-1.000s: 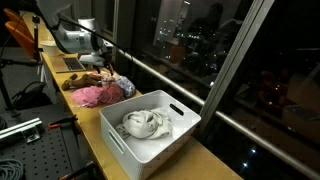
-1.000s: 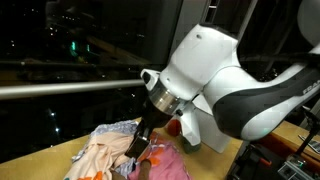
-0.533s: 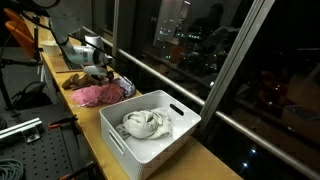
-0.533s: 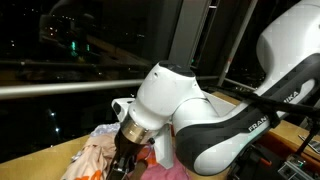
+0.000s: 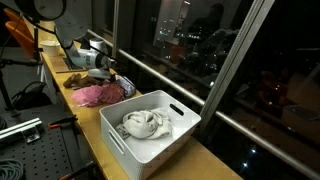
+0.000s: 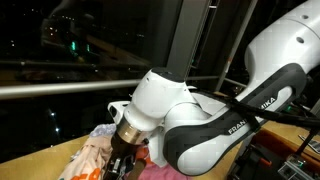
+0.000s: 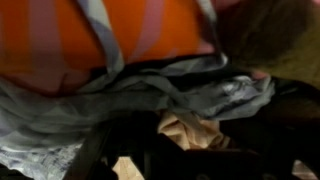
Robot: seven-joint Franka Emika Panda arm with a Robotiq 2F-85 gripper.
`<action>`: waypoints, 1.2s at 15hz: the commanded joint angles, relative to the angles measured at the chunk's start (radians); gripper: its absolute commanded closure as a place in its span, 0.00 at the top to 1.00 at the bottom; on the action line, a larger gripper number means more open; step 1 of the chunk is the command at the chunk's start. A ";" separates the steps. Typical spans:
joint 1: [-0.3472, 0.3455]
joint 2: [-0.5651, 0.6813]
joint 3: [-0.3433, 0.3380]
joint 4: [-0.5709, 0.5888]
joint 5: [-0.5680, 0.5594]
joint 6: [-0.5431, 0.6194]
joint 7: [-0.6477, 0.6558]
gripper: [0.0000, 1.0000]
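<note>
Resting deep in the heap of clothes (image 6: 92,158) on the surface (image 5: 88,122), the pincer (image 6: 126,160) was buried in fabric, partly open, whether it was closing and its hold impossible to tell; one white cloth (image 5: 145,125) lay in the bin (image 5: 125,152), the heap outside it

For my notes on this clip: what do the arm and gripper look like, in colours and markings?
The arm has glossy white, rounded shells and a black segment carrying white FRANKA lettering. The gripper is dark, almost black, below a bronze-coloured wrist ring.
</note>
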 commanded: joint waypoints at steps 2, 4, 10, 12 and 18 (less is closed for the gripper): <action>-0.004 0.005 0.005 0.023 0.046 -0.035 -0.039 0.22; 0.008 -0.036 0.001 -0.003 0.050 -0.040 -0.024 0.06; 0.064 -0.245 -0.026 -0.107 0.026 -0.083 0.030 0.00; 0.079 -0.336 -0.037 -0.139 0.010 -0.109 0.047 0.00; 0.067 -0.644 -0.087 -0.293 -0.079 -0.171 0.138 0.00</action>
